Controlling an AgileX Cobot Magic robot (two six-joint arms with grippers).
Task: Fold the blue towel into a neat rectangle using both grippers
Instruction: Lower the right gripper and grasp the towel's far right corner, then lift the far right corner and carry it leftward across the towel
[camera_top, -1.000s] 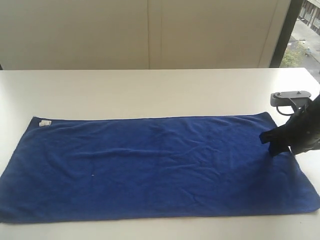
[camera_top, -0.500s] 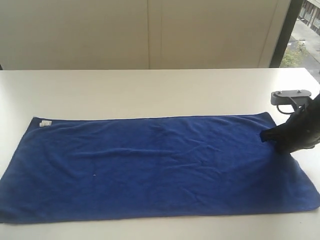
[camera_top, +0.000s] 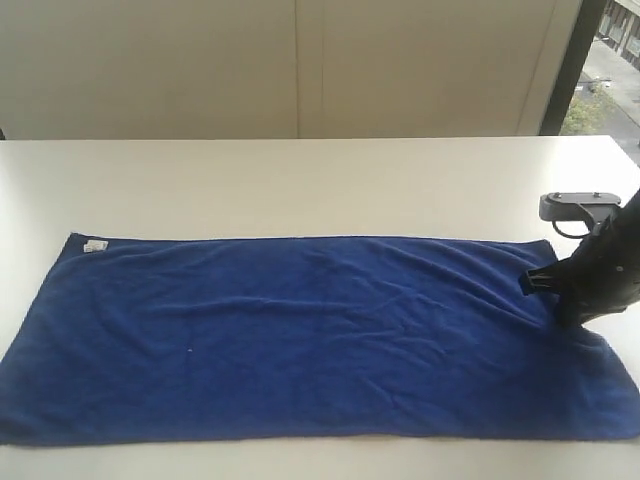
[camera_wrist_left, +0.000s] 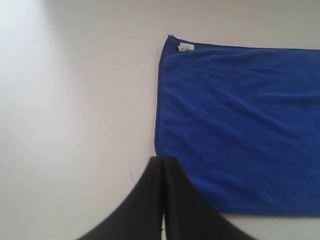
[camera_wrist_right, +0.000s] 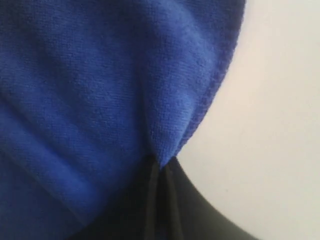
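R hand (camera_wrist_right: 159, 169) clamped on blue towel (camera_top: 300, 335) edge | L hand (camera_wrist_left: 163, 163) closed, empty | on white table (camera_top: 300, 180)

Right gripper (camera_wrist_right: 159, 175): the jaws, spread wide over the right end of the blue towel (camera_top: 300, 340) a second ago, now stand pressed together with a fold of the cloth's hem pinched between them. In the exterior view the gripper sits lower and slightly further right than before, and its grey bracket (camera_top: 577, 204) has dropped with it. Towel: the far right corner (camera_top: 545, 243) has shifted lower and to the right in that view. Fresh creases (camera_top: 470, 275) fan out leftward from the pinch. The cloth at the jaws is bunched where it earlier lay flat, and the near edge at the right end now runs lower
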